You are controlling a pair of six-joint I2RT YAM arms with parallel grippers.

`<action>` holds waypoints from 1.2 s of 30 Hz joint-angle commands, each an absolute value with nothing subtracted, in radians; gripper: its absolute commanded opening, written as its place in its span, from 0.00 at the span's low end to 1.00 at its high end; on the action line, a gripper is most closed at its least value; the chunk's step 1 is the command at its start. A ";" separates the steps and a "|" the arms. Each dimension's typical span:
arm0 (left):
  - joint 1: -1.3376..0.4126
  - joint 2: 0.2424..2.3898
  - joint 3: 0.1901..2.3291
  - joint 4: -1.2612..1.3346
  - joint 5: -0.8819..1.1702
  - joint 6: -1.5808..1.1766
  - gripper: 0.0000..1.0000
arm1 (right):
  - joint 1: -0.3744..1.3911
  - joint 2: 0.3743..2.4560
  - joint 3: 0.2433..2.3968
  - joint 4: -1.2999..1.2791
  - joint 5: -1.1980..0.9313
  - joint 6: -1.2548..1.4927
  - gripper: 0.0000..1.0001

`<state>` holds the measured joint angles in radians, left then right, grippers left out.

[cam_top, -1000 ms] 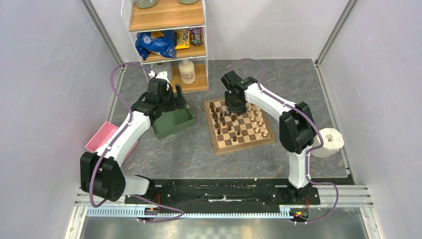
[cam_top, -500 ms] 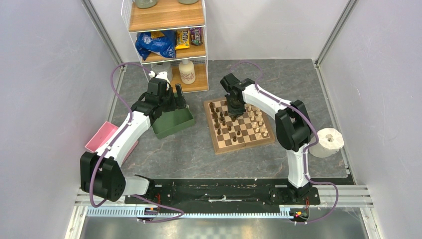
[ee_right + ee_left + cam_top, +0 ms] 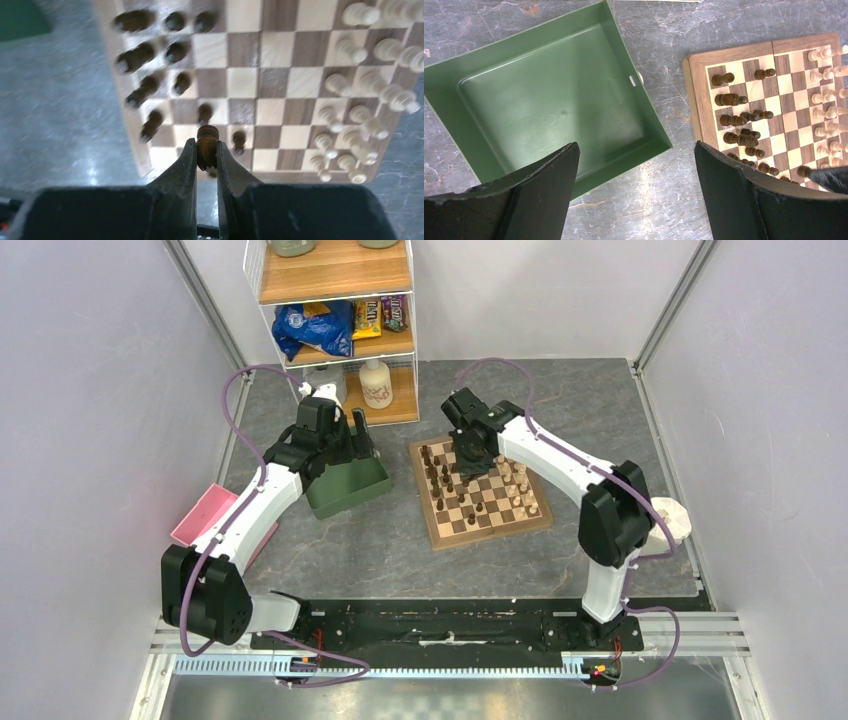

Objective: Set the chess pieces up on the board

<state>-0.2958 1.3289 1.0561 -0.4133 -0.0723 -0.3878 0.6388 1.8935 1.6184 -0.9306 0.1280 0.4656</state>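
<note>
The board [image 3: 490,533] lies right of centre, with dark brown chess pieces [image 3: 443,480] on its left side and cream ones [image 3: 515,480] on its right. My right gripper [image 3: 470,462] hangs over the board's far left part. In the right wrist view the right gripper [image 3: 206,145] is shut on a dark brown piece [image 3: 207,135], above the board [image 3: 242,82] near the dark rows [image 3: 150,85]. My left gripper [image 3: 636,146] is open and holds nothing, above the green tray [image 3: 549,100]. The board's edge [image 3: 696,95] shows at that view's right.
The green tray [image 3: 345,485] sits left of the board and shows nothing inside. A shelf unit [image 3: 340,320] with snack bags and a bottle [image 3: 376,383] stands at the back. A pink object [image 3: 205,515] lies far left, a white roll [image 3: 670,520] far right.
The right gripper's jaws have closed onto a dark brown piece over the board, and that arm's elbow has swung to the right. The left arm has not moved.
</note>
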 commanded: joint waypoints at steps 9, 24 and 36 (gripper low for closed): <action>-0.291 1.324 1.058 -0.382 -0.068 -0.407 0.92 | 0.784 1.846 1.542 -0.886 0.080 0.555 0.11; -0.291 1.325 1.058 -0.382 -0.068 -0.408 0.92 | 0.806 1.920 1.514 -0.818 0.057 0.536 0.11; -0.291 1.332 1.059 -0.380 -0.063 -0.411 0.92 | 0.812 1.949 1.526 -0.822 0.049 0.530 0.11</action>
